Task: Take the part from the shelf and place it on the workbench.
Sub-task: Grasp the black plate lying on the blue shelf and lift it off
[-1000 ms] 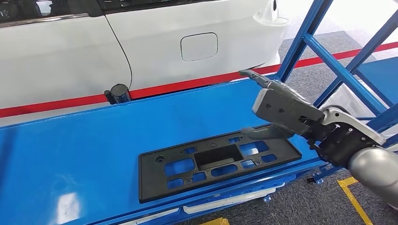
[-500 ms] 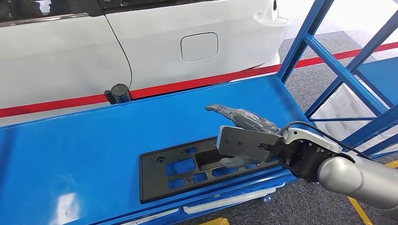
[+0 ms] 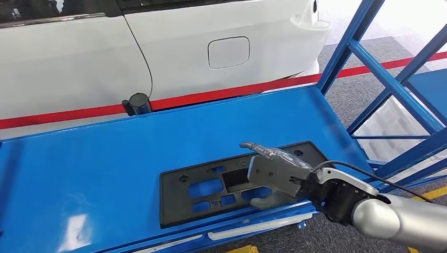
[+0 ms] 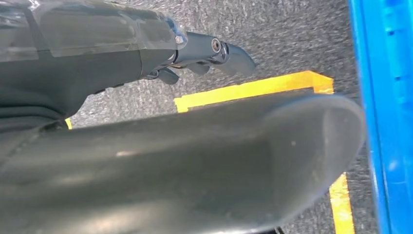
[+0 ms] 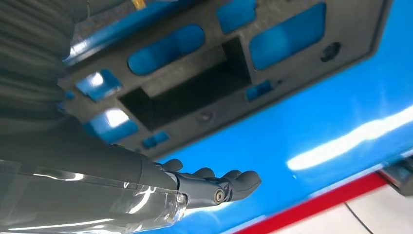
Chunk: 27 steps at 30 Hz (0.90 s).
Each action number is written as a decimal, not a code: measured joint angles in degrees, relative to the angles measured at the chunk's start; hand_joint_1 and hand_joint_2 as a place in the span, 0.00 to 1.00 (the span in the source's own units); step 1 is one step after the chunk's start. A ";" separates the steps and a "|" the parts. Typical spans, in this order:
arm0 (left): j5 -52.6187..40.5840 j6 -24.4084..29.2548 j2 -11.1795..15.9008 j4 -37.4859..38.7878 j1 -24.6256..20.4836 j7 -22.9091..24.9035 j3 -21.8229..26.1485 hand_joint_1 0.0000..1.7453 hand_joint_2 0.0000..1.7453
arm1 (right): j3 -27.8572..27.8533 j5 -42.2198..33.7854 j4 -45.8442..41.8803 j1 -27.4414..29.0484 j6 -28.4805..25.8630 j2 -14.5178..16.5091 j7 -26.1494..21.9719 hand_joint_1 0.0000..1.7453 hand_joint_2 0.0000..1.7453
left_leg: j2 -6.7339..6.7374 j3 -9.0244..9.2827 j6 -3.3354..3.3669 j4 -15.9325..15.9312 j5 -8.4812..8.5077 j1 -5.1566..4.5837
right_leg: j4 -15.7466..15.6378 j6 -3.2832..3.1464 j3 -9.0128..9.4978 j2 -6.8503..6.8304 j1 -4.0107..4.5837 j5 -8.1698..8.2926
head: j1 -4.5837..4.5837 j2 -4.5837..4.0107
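A flat black plastic part (image 3: 208, 196) with several cut-outs lies on the blue workbench (image 3: 121, 153), close to its near edge. My right hand (image 3: 275, 173) is over the right portion of the part, fingers stretched out flat and thumb below, holding nothing. From the right wrist view the same part (image 5: 204, 92) lies on the blue top beside my fingers (image 5: 234, 183). My left hand (image 4: 195, 151) hangs over grey floor beside the bench, its fingers (image 4: 214, 53) holding nothing.
A white car body (image 3: 174, 47) stands right behind the bench, above a red floor line (image 3: 68, 117). A black round post (image 3: 138, 103) sits at the bench's far edge. The blue shelf frame (image 3: 392, 87) rises on the right. Yellow floor tape (image 4: 253, 90) runs under the left hand.
My right hand has come down and back toward me, from above the bench's far right end to just over the part's right side. The part has not moved.
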 joint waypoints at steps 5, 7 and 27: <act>-0.08 -0.12 -0.01 0.02 0.06 0.45 0.00 0.00 0.00 | 1.48 0.55 -1.19 1.96 -0.64 -1.14 0.00 0.00 1.00 | -0.03 -0.03 0.00 0.00 0.00 0.00 | 0.00 0.01 0.00 -0.04 0.00 -0.01 | -0.02 0.00; -0.08 -0.12 -0.01 0.02 0.06 0.49 0.00 0.00 0.00 | 1.95 0.55 -1.51 2.26 -0.70 -1.48 0.00 0.00 1.00 | -0.02 -0.03 0.00 0.00 0.00 0.00 | 0.00 0.01 0.00 -0.05 0.00 -0.01 | -0.02 0.00; 2.29 -0.10 1.37 0.07 0.13 -4.60 0.00 0.00 0.00 | -9.83 11.34 -9.76 11.85 2.85 -3.91 -0.69 0.00 1.00 | 0.17 -0.04 0.02 0.00 0.02 0.01 | 0.00 0.01 0.01 -0.08 -0.01 -0.01 | -0.02 0.00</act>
